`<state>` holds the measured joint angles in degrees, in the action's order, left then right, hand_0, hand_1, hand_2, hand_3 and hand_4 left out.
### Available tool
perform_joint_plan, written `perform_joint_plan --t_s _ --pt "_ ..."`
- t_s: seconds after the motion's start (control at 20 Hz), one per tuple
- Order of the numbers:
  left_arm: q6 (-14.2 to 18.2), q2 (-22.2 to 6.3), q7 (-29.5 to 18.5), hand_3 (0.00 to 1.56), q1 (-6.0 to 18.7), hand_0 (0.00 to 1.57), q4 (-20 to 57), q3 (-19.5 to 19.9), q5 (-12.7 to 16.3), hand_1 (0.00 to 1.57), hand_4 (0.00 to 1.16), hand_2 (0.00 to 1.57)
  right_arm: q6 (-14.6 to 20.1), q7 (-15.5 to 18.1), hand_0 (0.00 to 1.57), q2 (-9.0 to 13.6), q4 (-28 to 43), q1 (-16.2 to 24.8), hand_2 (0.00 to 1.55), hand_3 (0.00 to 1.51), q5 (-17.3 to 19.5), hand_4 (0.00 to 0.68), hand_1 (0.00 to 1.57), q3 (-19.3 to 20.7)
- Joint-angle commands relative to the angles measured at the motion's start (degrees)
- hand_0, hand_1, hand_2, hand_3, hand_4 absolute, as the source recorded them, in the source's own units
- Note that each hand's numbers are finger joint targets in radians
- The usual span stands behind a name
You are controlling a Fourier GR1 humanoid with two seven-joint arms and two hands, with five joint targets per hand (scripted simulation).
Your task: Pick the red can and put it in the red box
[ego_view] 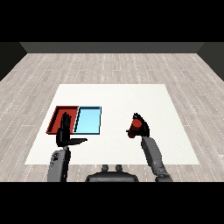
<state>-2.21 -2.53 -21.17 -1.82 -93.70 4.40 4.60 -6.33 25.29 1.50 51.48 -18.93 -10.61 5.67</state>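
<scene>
The right hand (141, 127) curls its black fingers round the red can (135, 126), holding it at the right of the white table (131, 94); the can shows on the left side of the hand, between fingers and thumb, and whether it is lifted or resting on the tabletop cannot be told; the grasp looks made for carrying it leftward. Well apart, at the near left, the left hand (65, 131) stands upright with fingers straight and thumb spread to the right, holding nothing; its fingertips overlap the red tray (57, 117) in this view, though contact cannot be judged. The light blue tray (89, 120) lies touching the red tray's right side, between can and goal; the can must therefore pass over it, judging by the layout.
</scene>
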Motion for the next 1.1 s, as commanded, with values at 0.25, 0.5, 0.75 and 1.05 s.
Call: perform_joint_plan --t_s 0.25,0.5,0.75,1.05 --pt "-1.6 -2.1 1.4 0.0 -1.9 0.0 -2.9 1.5 1.1 0.0 0.0 0.0 8.0 -1.9 1.49 -1.4 3.6 -0.1 1.46 1.44 3.8 0.667 1.49 -2.6" --pt "2.6 1.6 0.1 0.0 1.5 0.0 1.9 -1.4 -2.9 0.0 0.0 0.0 9.6 -2.7 1.46 -1.4 8.1 1.6 1.45 1.42 7.0 0.643 1.46 -6.1" --pt "0.6 0.5 3.7 0.0 1.2 0.0 -2.1 -2.1 -1.3 0.0 0.0 0.0 7.7 -1.7 1.46 -0.1 14.1 6.0 1.45 1.41 6.1 0.661 1.46 -4.8" --pt "1.3 0.8 -2.2 0.0 -1.1 0.0 2.2 -5.1 -5.9 0.0 0.0 0.0 5.4 -2.3 1.43 0.6 19.8 7.3 1.44 1.41 5.6 0.649 1.43 -5.7"
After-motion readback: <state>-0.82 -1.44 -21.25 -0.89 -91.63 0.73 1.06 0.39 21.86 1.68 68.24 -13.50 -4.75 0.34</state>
